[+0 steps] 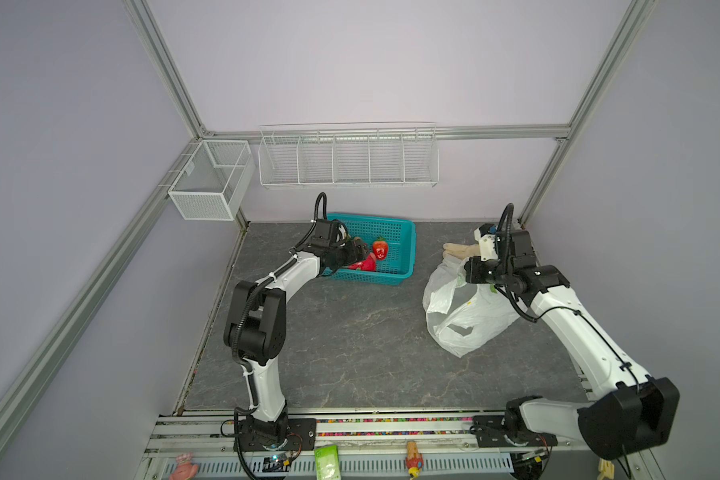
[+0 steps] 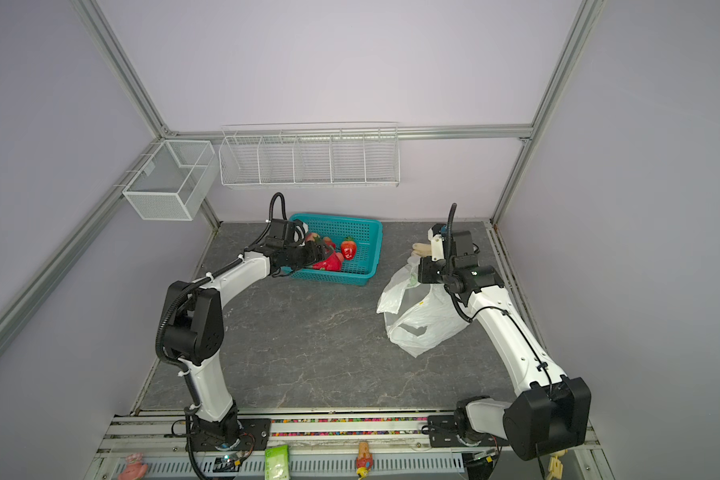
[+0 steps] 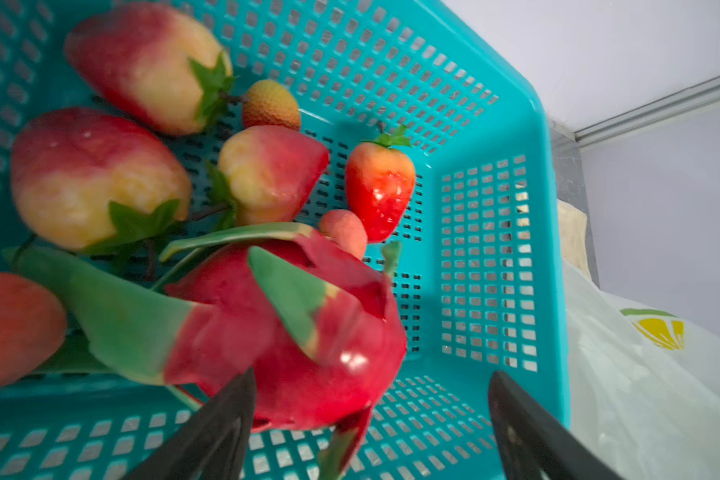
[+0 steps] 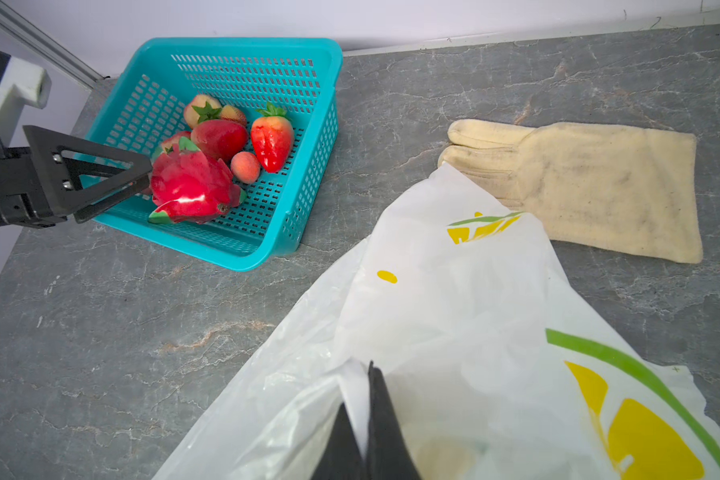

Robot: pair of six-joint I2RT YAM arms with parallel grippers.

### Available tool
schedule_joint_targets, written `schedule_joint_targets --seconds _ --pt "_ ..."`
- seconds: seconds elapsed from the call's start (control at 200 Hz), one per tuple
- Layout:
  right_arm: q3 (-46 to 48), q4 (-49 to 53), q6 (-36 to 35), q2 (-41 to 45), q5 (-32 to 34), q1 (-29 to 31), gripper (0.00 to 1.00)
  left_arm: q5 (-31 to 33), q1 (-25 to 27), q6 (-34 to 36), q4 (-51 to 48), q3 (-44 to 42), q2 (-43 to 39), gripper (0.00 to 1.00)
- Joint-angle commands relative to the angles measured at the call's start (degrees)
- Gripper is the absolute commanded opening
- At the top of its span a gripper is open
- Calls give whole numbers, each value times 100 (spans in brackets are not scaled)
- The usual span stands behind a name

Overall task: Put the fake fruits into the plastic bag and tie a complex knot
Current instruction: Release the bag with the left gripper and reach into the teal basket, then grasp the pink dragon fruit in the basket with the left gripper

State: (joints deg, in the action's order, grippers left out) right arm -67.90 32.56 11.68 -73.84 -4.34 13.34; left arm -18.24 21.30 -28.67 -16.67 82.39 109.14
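Red fruit (image 3: 292, 332) inside wide left claw (image 3: 371, 378); right claw (image 4: 368, 370) pinches bag (image 4: 454, 311).

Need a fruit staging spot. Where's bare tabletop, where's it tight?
Free: the table middle, bordered by the teal basket behind, the plastic bag on the right and the arm bases in front; also the strip between basket and bag. Tight: right rear, where bag, glove and right gripper bunch; the basket, full of fake fruits under the left gripper.

No words or numbers can be read: the plastic bag (image 4: 454, 311) shows only lemon pictures, and the green packet (image 1: 326, 460) has print too small to read.
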Motion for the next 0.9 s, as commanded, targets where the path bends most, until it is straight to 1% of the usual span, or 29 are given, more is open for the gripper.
schedule_joint_targets --seconds 0.0,0.18,0.31,0.415,0.55,0.645,0.755,0.895 --pt "14 -12 -102 14 -81 20 6 593 -98 50 -256 197 -130 88" --pt "98 22 -100 83 -37 27 6 490 -476 -37 -163 498 49 88" --pt "223 -17 -98 201 27 26 6 523 -478 -20 -156 650 198 87" --pt "199 34 -118 188 38 25 6 594 -519 -1 -581 985 459 86" --pt "96 151 -96 81 -5 26 6 743 -576 -72 -641 1047 559 85" --pt "75 194 -104 57 42 19 6 563 -577 -93 -773 1253 758 85" --pt "94 138 -76 123 101 26 6 35 -534 -244 -588 1254 889 85" --pt "-63 251 -111 98 9 33 6 -146 -432 -308 -576 1166 952 86"
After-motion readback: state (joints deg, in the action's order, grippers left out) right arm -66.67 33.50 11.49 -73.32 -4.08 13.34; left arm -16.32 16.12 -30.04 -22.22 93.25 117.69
